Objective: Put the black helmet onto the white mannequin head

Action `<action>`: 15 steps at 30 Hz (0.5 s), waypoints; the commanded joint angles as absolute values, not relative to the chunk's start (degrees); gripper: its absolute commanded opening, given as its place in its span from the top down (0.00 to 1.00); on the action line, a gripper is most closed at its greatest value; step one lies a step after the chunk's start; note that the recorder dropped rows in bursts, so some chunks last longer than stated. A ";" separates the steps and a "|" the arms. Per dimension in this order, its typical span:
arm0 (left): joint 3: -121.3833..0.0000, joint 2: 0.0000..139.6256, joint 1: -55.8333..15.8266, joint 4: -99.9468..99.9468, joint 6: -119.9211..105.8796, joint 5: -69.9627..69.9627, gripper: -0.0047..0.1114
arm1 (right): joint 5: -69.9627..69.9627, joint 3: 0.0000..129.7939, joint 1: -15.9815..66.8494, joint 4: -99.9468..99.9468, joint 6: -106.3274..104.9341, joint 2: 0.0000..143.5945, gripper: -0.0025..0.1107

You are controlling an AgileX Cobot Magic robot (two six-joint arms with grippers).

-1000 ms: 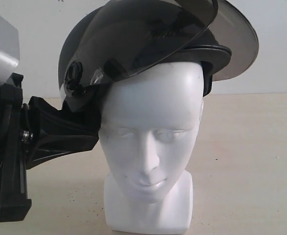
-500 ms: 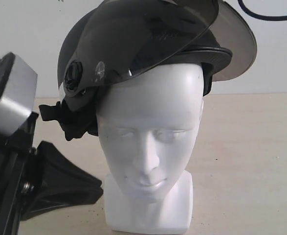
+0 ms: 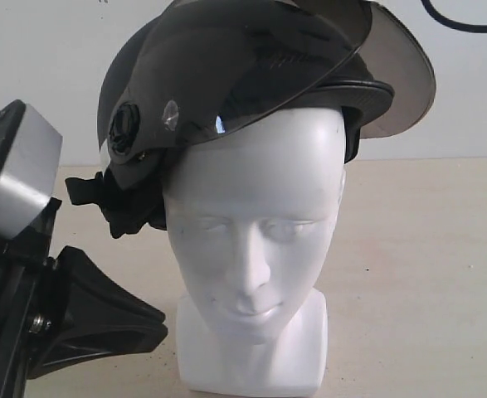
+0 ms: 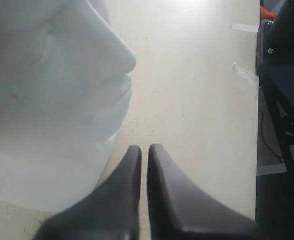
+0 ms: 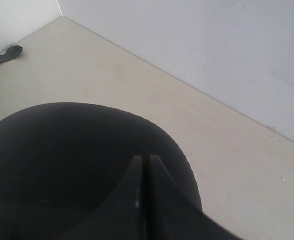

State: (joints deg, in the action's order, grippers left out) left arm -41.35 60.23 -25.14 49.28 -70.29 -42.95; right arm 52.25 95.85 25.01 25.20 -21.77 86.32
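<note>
The black helmet (image 3: 226,66) sits on top of the white mannequin head (image 3: 255,249), visor flipped up, tilted slightly down toward the left. Its black straps (image 3: 114,199) hang beside the head's temple. My left gripper (image 3: 162,325) is low at the left, beside the neck base, shut and empty. In the left wrist view its fingers (image 4: 144,150) point at the table just past the head's chin (image 4: 51,90). The right wrist view shows my right gripper (image 5: 147,159) shut with nothing in it, right over the helmet's rounded shell (image 5: 61,150). That gripper does not show in the exterior view.
The head stands on a pale table (image 3: 426,274) in front of a white wall. A black cable (image 3: 463,21) hangs at the top right. Tape strips (image 4: 244,72) and dark equipment (image 4: 284,75) mark one table edge. A small black object (image 5: 4,56) lies near the wall corner.
My left gripper has dropped from the helmet's lower left edge down beside the neck base. The straps now hang free. The helmet stays on the head.
</note>
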 commanded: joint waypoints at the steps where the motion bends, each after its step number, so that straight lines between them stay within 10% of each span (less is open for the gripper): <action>1: -41.19 57.00 -25.41 41.04 -61.30 -42.67 0.92 | 64.17 94.37 25.85 26.38 -21.98 86.87 0.98; 9: -41.19 46.00 -25.28 32.93 -47.95 -30.94 0.88 | 64.07 94.37 25.85 26.49 -22.19 86.87 0.98; 15: -41.19 46.68 -25.28 32.93 -47.95 -30.31 0.51 | 64.07 94.37 25.85 26.60 -22.19 86.87 0.98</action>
